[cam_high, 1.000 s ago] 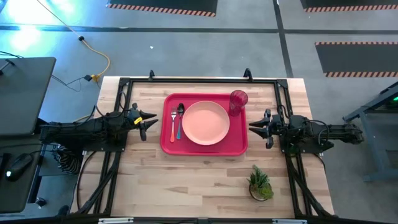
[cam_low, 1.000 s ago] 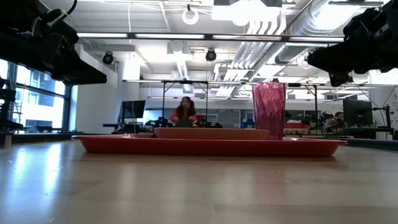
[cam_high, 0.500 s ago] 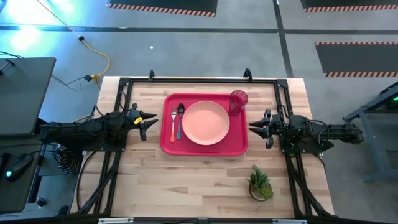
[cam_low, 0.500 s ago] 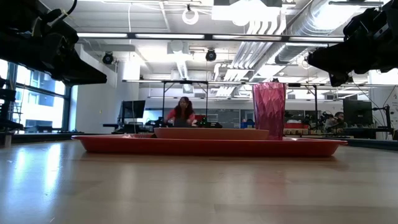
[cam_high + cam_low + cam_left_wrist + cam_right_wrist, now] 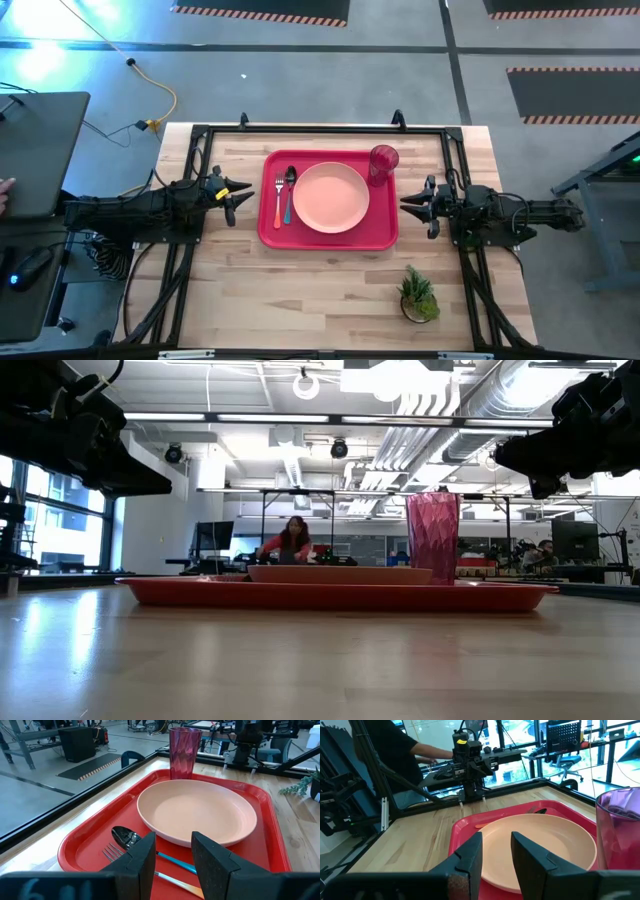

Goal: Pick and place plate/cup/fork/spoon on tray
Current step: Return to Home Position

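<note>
Our plate (image 5: pixel 330 197), cup (image 5: pixel 383 160), fork (image 5: pixel 279 200) and spoon (image 5: pixel 289 192) all sit on the tray (image 5: pixel 330 241). The left claw (image 5: pixel 236 198) at nine o'clock and the right claw (image 5: pixel 412 207) at three are both spread and empty. A careless retreat could clip the tray's rim and topple the cup.

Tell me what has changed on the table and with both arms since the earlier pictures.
Nothing visibly changed there. The left tool and right tool stay open and empty, one at each side of the tray. The plate, cup, fork and spoon lie on the tray as before. Only a person in the room behind shifted slightly.
</note>
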